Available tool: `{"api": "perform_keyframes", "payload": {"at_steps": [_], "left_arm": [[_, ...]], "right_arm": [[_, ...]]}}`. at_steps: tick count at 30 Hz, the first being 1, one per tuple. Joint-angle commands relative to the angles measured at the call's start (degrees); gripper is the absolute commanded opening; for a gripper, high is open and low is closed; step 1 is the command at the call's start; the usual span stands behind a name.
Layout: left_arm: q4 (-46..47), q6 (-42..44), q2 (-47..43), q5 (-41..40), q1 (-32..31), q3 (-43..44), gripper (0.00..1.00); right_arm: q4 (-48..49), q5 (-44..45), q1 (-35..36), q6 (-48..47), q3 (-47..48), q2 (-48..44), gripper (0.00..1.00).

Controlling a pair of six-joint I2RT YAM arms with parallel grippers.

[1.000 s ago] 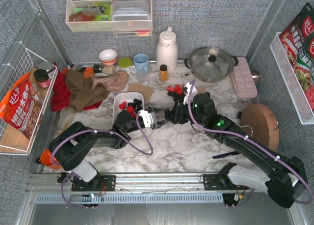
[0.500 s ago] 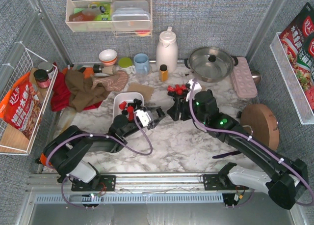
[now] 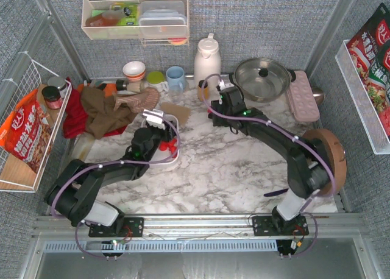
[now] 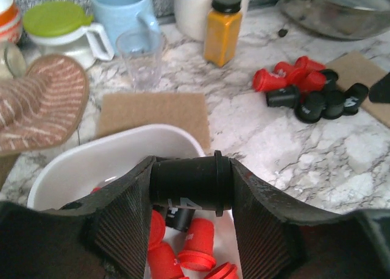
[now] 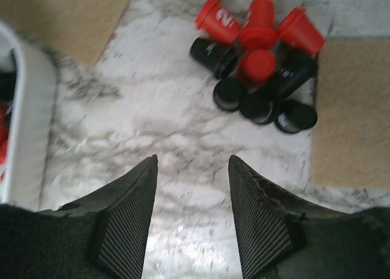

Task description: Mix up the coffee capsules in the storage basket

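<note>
My left gripper (image 4: 191, 169) is shut on a black coffee capsule (image 4: 190, 184), held sideways above the white storage basket (image 4: 85, 166). Under it, inside the basket, lie several red capsules (image 4: 195, 245) and a black one. A loose pile of red and black capsules (image 5: 256, 66) sits on the marble, also seen in the left wrist view as the pile (image 4: 308, 90) to the right. My right gripper (image 5: 192, 160) is open with nothing between its fingers, just short of that pile. The basket's rim (image 5: 30, 108) shows at the left edge there. From above, the left arm hides most of the basket.
Behind the basket stand a tan mat (image 4: 152, 111), a glass (image 4: 140, 56), a blue mug (image 4: 122, 14) and an orange bottle (image 4: 222, 26). A second tan mat (image 5: 350, 108) lies right of the pile. A steel pot (image 3: 262, 78), pink tray (image 3: 303, 96) and crumpled cloths (image 3: 103, 111) line the back.
Both grippers were close together at mid-table. The left one has swung back-left over the basket with the black capsule. The right arm has stretched back to the pile, its jaws now open.
</note>
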Motion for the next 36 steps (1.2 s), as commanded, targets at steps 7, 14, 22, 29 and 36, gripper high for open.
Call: {"api": "perform_keyframes", "payload": {"at_steps": [7, 14, 22, 29, 36], "left_arm": [[-8.7, -7.7, 2.4, -4.1, 3.2, 3.3, 0.80], [-11.6, -7.5, -0.7, -6.1, 3.6, 3.0, 0.95], [-10.7, -7.6, -4.8, -3.2, 3.5, 2.0, 0.99], [-14.2, -6.9, -5.1, -0.5, 3.6, 4.2, 0.99], [-15.9, -7.6, -5.1, 0.9, 3.6, 5.0, 0.99]], "right_arm": [[-6.7, 5.7, -2.5, -8.9, 13.4, 16.4, 0.53], [-9.2, 8.6, -3.1, -16.7, 14.2, 19.1, 0.53], [-11.6, 7.0, -4.4, -22.9, 17.0, 23.1, 0.53], [-12.5, 5.7, -4.6, -24.6, 20.2, 25.4, 0.52], [-15.0, 4.5, -4.6, -25.4, 23.1, 27.4, 0.41]]}}
